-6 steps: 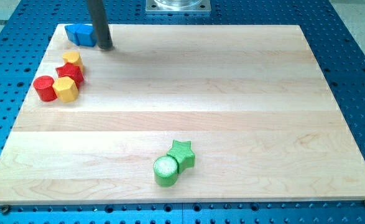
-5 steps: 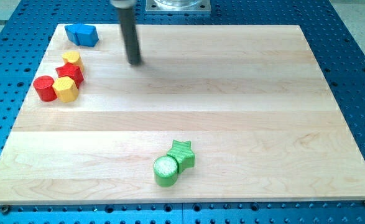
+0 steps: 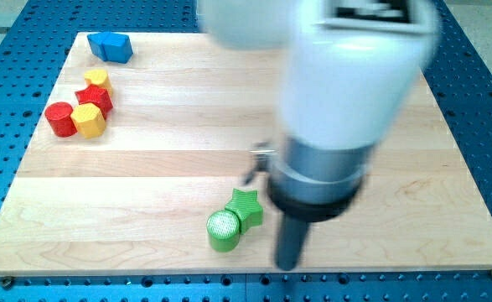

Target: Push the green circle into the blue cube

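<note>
The green circle [image 3: 223, 231] lies near the view's bottom centre, touching the green star [image 3: 246, 207] at its upper right. The blue cube [image 3: 111, 45] sits at the board's top left corner, far from the circle. My tip [image 3: 287, 265] moves over the board near the bottom edge, to the right of the green circle and just below right of the green star, with a gap between. The arm's big white and grey body covers the middle and upper right of the view.
A cluster at the left holds a red cylinder [image 3: 59, 118], a yellow block [image 3: 89, 121], a red star [image 3: 94, 98] and a small yellow heart [image 3: 97, 80]. The wooden board [image 3: 145, 168] lies on a blue perforated table; its bottom edge is close below my tip.
My tip has swept from the top left beside the blue cube across the board to the bottom centre, right of the green pair. No block has moved.
</note>
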You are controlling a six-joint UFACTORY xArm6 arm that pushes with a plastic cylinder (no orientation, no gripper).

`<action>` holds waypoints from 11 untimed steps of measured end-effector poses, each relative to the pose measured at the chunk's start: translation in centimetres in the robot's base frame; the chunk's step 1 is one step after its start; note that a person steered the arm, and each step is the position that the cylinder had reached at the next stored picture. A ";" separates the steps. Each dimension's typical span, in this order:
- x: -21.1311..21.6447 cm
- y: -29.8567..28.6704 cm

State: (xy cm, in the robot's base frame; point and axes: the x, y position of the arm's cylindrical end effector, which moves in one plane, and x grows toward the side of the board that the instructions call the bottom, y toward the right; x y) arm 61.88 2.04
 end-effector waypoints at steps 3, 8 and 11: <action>-2.0 -9.3; -10.1 -8.3; -19.4 -11.5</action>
State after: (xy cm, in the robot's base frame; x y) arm 42.46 -9.49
